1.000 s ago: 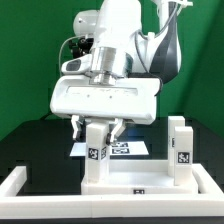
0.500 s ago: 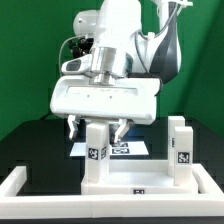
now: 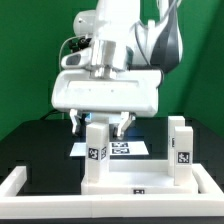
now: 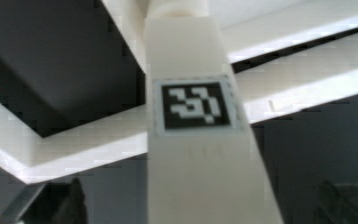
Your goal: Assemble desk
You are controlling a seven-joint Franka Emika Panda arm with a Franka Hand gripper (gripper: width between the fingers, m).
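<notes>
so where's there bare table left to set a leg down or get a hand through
Bare black table shows on the exterior view's left, between the white frame and the marker board. A narrower gap lies between the upright legs at left and right. Around the gripper and the nearer leg it is crowded.

The white desk slab (image 3: 135, 180) lay flat in front; white marker-tagged legs (image 3: 96, 152) (image 3: 180, 150) stood upright on it, two of them close together at the right.
</notes>
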